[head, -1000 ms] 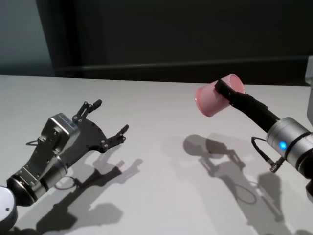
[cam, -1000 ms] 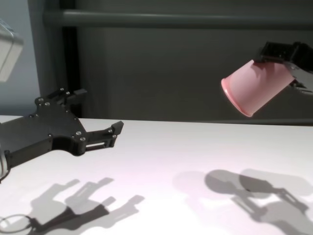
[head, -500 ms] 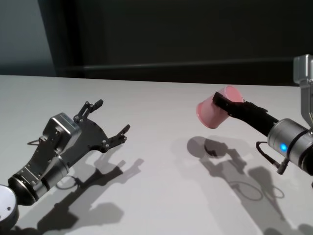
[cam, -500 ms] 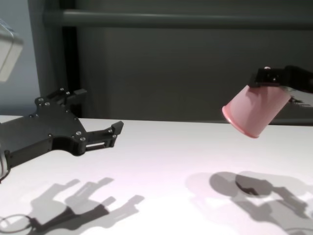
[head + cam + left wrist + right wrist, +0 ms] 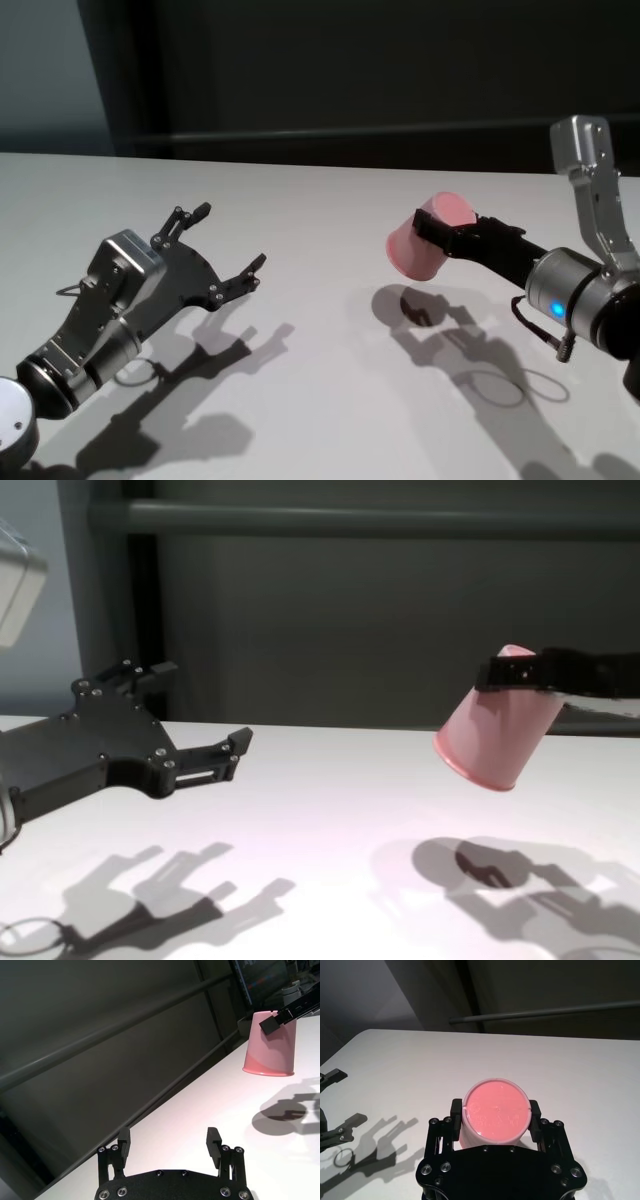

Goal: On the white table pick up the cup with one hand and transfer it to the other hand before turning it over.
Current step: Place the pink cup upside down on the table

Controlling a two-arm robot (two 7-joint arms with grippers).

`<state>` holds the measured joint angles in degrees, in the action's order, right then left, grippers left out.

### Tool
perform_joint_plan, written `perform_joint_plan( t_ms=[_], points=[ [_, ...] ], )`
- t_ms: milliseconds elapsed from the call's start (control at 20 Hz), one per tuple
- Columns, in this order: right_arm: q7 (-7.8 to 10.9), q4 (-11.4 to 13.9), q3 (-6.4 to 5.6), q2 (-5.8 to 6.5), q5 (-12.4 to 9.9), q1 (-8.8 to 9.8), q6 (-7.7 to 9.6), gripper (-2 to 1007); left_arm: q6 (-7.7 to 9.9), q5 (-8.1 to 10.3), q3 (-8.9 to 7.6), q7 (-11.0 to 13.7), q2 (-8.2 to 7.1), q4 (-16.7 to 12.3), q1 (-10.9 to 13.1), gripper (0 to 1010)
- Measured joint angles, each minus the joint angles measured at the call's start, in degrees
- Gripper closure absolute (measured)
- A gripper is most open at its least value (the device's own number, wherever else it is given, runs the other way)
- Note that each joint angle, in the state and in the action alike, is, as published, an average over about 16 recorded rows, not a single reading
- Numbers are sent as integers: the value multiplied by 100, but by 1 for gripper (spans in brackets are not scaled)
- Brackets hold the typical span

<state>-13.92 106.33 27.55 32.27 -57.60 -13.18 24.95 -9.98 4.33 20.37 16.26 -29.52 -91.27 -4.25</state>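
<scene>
Cup (image 5: 424,239) clamped near its base by right gripper (image 5: 447,232), held clear above table (image 5: 330,210); handover apparently done, inversion under way. Mouth tilted down and away from gripper (image 5: 517,676), axis slanted. Left gripper (image 5: 169,1141) idle, jaws wide, empty. Next: finish rotation, mouth fully down.

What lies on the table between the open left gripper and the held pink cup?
Nothing: in the head view only bare white table and shadows separate the left gripper from the cup.
</scene>
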Motion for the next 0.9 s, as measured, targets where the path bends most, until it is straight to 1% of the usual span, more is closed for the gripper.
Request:
perform_joint_plan(
  t_ms=[350,650,900],
  points=[
    [82,-125,216,-72,297,-172,267,254,0,0,0,0,0,0,0,9],
    [197,-305,379,-150,511,-332,480,254,0,0,0,0,0,0,0,9],
    [310,-477,538,-211,705,-481,654,254,0,0,0,0,0,0,0,9]
  ],
)
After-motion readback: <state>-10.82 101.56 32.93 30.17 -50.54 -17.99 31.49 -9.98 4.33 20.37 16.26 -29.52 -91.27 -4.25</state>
